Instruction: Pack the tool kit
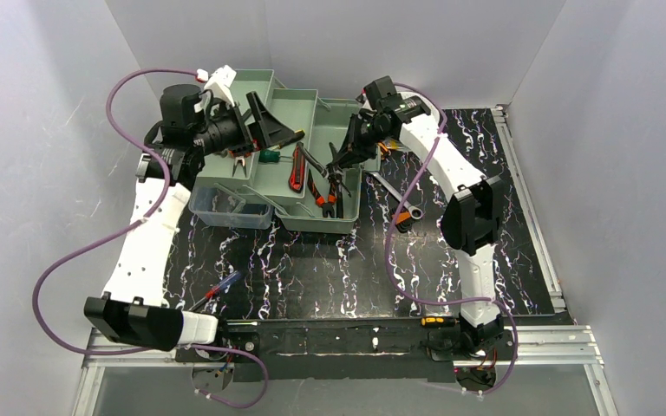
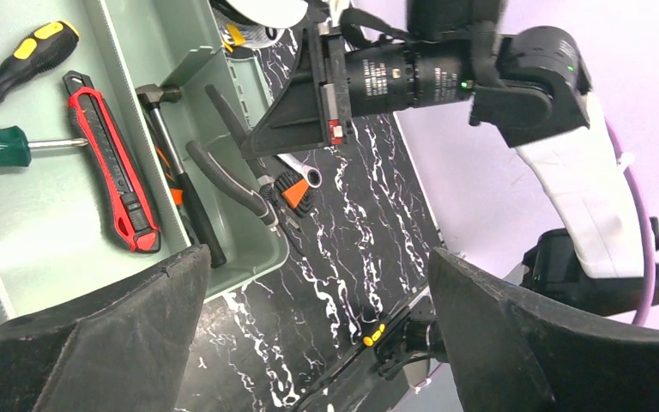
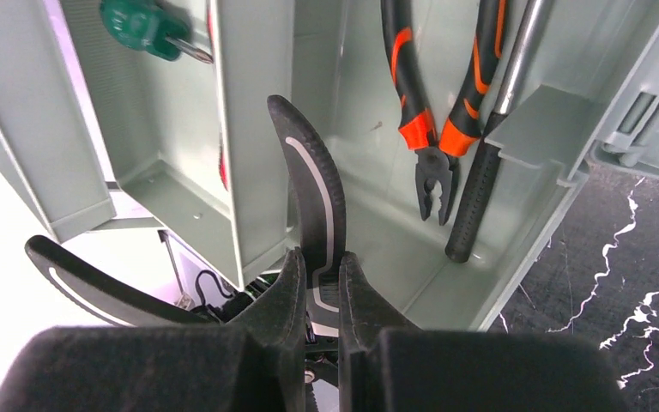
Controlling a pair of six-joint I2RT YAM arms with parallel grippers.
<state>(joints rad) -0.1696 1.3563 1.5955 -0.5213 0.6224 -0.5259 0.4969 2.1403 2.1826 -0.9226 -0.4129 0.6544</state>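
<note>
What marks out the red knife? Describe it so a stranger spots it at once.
Find the green toolbox at the far side of the table, then its shallow inner tray. The red knife lies there beside two screwdrivers. It alone is flat and red with black trim; its neighbours have round handles.

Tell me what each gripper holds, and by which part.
The right gripper is shut on the black pliers, gripping one handle. The left gripper is open and holds nothing.
</note>
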